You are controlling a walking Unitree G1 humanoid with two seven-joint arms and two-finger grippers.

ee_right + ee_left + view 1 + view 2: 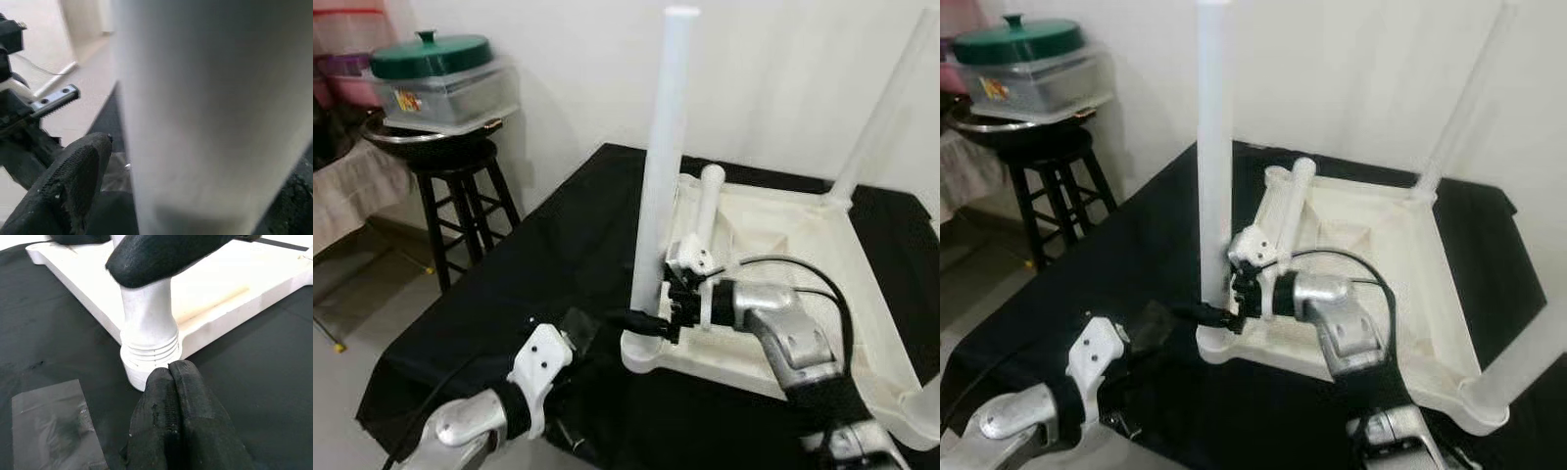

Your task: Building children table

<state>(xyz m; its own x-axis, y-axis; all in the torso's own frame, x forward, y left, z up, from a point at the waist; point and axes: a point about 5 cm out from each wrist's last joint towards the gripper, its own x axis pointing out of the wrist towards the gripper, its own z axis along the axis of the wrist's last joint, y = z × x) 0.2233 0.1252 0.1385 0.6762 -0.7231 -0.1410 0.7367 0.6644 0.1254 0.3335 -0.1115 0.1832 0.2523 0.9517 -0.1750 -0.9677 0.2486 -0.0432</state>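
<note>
White leg (658,176) between right fingers (73,181)

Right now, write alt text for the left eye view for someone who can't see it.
The robot's right hand grips the base of an upright white table leg standing in a corner of the upside-down white tabletop on a black cloth. The left hand hovers shut above the cloth nearby.

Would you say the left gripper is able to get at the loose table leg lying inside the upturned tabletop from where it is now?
Probably not directly: the left gripper sits shut at the near corner, and the upright leg held by the right gripper stands between it and the loose leg.
</note>
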